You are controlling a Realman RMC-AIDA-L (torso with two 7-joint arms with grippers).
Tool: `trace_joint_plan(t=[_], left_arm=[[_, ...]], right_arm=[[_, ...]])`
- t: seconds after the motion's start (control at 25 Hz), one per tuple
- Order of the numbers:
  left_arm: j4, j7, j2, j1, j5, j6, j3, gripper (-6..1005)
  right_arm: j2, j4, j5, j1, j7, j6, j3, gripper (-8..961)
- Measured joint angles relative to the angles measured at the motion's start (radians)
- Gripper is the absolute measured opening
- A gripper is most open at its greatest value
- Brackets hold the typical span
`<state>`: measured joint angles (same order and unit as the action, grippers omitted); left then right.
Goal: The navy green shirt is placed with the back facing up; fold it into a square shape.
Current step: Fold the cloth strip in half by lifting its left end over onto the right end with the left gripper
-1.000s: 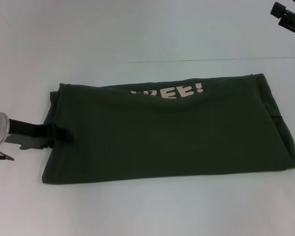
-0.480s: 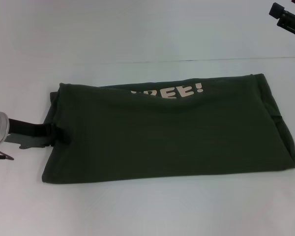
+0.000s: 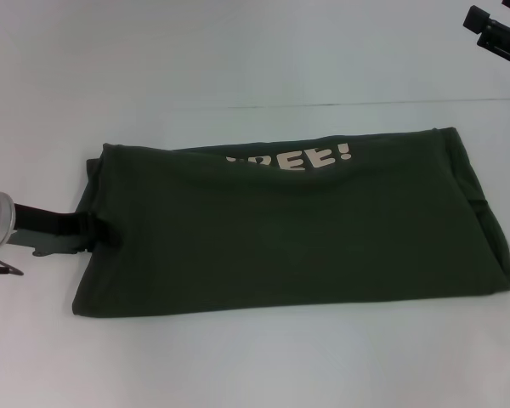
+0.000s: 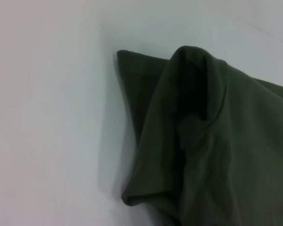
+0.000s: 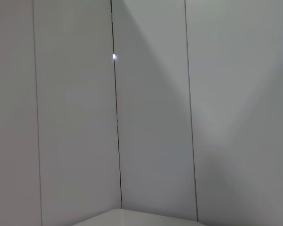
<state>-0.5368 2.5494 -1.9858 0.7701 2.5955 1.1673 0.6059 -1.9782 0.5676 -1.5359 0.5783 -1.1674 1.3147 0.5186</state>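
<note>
- While the navy green shirt (image 3: 289,229) lies folded into a wide band across the middle of the white table (image 3: 238,365), the left gripper (image 3: 102,233) sits at its left edge, low on the table surface.
- Its fingertips disappear at the cloth's edge, so whether they are apart or closed on the fabric cannot be told.
- Cream lettering (image 3: 299,159) peeks out along the far fold; only the upper parts of the letters and an exclamation mark show, the rest tucked under.
- From the left wrist view, a rumpled corner of the shirt (image 4: 203,141) rises in a dark hollow fold, with no fingers in sight.
- Up at the far right, the right gripper (image 3: 497,34) is raised clear of the table and partly cut off by the frame; its finger state is unclear.
- Its wrist camera shows only a pale panelled wall (image 5: 151,117).
</note>
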Motion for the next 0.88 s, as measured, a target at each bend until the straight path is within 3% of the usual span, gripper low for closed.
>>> trace_joint_plan(t=[0.16, 0.24, 0.4, 0.48, 0.88], left_arm=[[0.0, -0.001, 0.0, 0.0, 0.0, 0.0, 0.0, 312], [0.0, -0.003, 0.001, 0.0, 0.0, 0.0, 0.0, 312], [0.0, -0.005, 0.001, 0.0, 0.0, 0.0, 0.0, 312], [-0.001, -0.005, 0.002, 0.0, 0.0, 0.0, 0.0, 313], [-0.002, -0.004, 0.002, 0.002, 0.01, 0.006, 0.0, 313]], right_arm=[[0.01, 0.0, -0.017, -0.003, -0.012, 0.016, 0.036, 826], [0.037, 0.002, -0.054, -0.006, -0.039, 0.058, 0.082, 825], [0.114, 0.018, -0.218, 0.002, -0.126, 0.205, 0.167, 825], [0.135, 0.042, -0.312, 0.01, -0.164, 0.256, 0.188, 825], [0.128, 0.131, -0.47, 0.013, -0.237, 0.322, 0.191, 826]])
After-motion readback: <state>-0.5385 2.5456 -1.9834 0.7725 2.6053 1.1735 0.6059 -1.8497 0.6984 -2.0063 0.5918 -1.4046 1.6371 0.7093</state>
